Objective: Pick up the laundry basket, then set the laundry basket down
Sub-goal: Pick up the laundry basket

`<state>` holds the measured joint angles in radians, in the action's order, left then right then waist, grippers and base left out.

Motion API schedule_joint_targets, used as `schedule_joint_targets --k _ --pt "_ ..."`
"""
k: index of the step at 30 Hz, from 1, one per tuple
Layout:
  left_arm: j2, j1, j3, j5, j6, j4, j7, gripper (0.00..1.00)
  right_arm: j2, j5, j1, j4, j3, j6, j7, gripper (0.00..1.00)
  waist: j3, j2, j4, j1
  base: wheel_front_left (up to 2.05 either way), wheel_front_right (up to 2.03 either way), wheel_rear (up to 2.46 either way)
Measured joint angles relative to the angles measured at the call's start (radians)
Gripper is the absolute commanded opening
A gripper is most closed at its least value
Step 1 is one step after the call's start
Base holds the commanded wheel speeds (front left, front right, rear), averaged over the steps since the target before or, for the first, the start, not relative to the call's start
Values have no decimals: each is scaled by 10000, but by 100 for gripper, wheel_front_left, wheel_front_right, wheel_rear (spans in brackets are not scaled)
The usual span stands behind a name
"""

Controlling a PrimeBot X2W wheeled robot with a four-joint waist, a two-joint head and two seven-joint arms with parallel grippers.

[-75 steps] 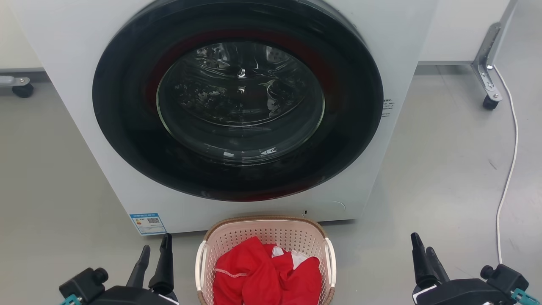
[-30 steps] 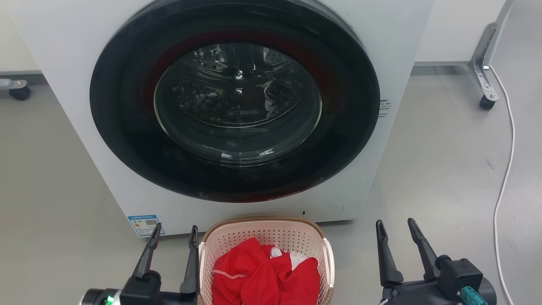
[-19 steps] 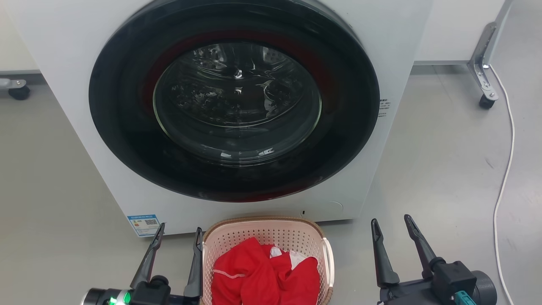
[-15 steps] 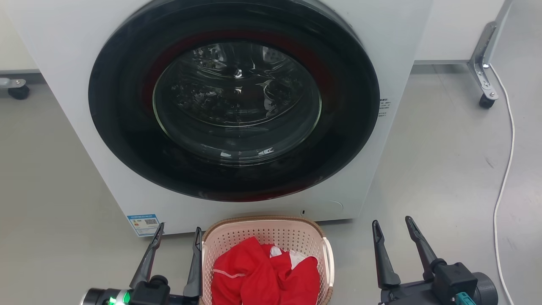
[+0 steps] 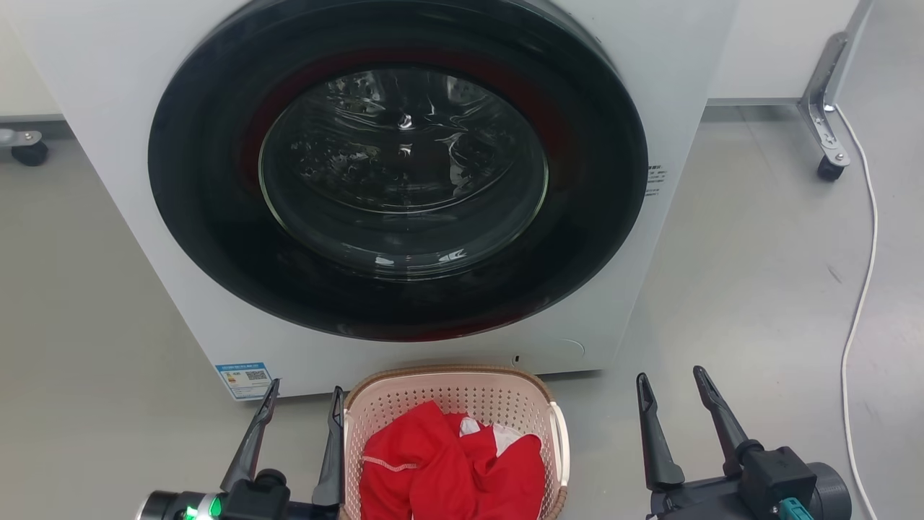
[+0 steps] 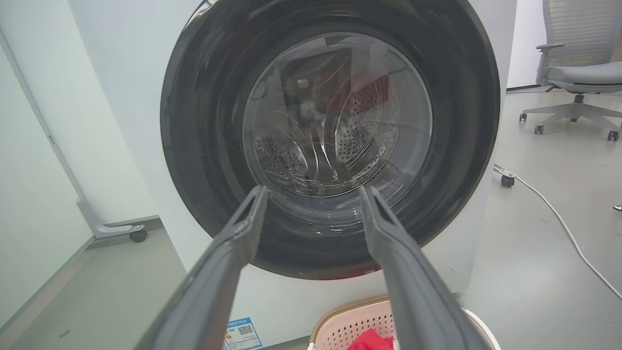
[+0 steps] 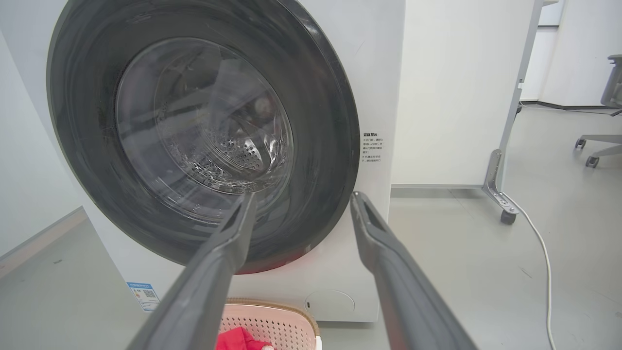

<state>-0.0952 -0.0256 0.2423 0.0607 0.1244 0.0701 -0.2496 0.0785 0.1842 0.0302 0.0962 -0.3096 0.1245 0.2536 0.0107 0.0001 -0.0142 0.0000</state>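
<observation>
The laundry basket (image 5: 462,399) stands on the grey floor (image 5: 758,289), its far rim close to the foot of the washing machine (image 5: 108,144). Bare floor lies open on both sides, and a white cable (image 5: 863,303) trails far to the right. Both grippers sit low in the head view, fingers pointing toward the machine. The left gripper (image 5: 304,388) has its jaws spread wide, with its inner finger (image 5: 333,448) just beside the basket's left side; contact cannot be told. The right gripper (image 5: 670,375), jaws likewise wide, stands apart from the basket's right handle (image 5: 559,440). Red clothing (image 5: 447,469) lies inside the basket.
</observation>
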Motion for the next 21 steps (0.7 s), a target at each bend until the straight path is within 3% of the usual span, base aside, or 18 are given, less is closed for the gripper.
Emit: schedule_joint_targets --k 13,21 --pt "10 56 -77 -10 0 -198 -2 100 -10 -59 21 -265 86 -4 2 100 512 0 6 0 0 0 0" --pt "105 1055 -316 276 -13 272 -2 100 48 4 927 2 366 -238 4 100 1362 0 14 1 0 0 0"
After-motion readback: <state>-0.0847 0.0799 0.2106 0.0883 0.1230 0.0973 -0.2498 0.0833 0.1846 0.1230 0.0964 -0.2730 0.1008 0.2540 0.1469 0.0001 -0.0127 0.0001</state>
